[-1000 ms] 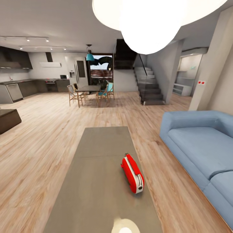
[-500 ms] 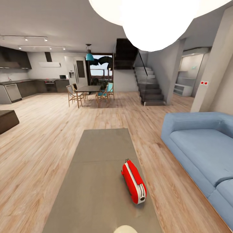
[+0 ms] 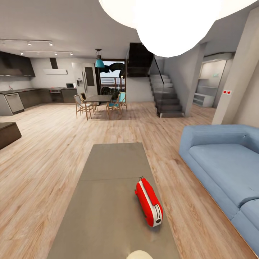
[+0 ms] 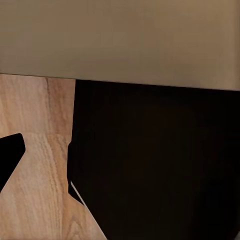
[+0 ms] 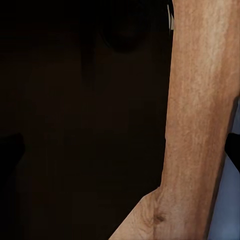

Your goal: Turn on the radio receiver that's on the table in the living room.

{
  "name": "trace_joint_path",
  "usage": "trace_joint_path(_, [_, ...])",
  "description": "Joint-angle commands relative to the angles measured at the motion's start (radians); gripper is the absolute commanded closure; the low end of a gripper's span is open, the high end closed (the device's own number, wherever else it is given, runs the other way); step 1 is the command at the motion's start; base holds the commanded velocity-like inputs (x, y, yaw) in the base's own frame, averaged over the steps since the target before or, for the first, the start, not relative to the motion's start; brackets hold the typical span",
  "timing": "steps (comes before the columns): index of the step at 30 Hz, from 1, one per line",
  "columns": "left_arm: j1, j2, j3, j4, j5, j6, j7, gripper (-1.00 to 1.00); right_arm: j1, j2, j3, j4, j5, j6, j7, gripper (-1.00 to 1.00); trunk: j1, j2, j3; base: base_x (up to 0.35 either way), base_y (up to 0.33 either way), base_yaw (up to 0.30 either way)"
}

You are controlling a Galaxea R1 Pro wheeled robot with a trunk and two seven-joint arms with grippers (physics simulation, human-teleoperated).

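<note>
Left wrist view: a dark fingertip shape [image 4: 10, 152] shows at the frame edge over plank floor [image 4: 37, 200], with a large black mass beside it and the pale underside or edge of the table [image 4: 120, 40] beyond. Whether the left gripper is open or closed, I cannot tell. Right wrist view gives mostly black shadow and a strip of wood floor; a dark sliver at the edge may be a finger [image 5: 234, 150], and the right gripper's state cannot be told either. Both arms appear to hang low, below the table top, near the robot's own body.

Outward, head view. The table [image 3: 104, 201] runs long and grey away from the robot, one seam across it. The radio receiver [image 3: 149, 202] lies on the table's near half, toward the sofa-side edge, long axis roughly along the table, white band up, thin wire handle at its far end. Light blue sofa [image 3: 223, 162] stands beside the table, across a strip of floor. White dome lamp [image 3: 169, 21] hangs above the table. Dining set and kitchen sit well beyond the table's far end.

Progress, as a judgement: approach looks about done, robot at the table's near end, radio close ahead. Nothing touches the radio. Left to do: raise an arm, reach the radio, press its switch. Switch location not discernible from here.
</note>
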Motion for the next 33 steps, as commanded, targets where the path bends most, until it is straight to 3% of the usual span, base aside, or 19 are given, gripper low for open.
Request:
trace_joint_path(1, [0.000, 0.000, 0.000, 0.000, 0.000, 0.000, 0.000, -1.00, 0.000, 0.000, 0.000, 0.000, 0.000, 0.000, 0.000, -1.00, 0.000, 0.000, 0.000, 0.000, 0.000, 0.000])
trace_joint_path(33, [0.000, -0.005, 0.001, 0.000, -0.001, 0.002, 0.001, -1.00, 0.000, 0.000, -0.004, 0.000, -0.010, 0.001, 0.000, -1.00, 0.000, 0.000, 0.000, 0.000, 0.000, 0.000])
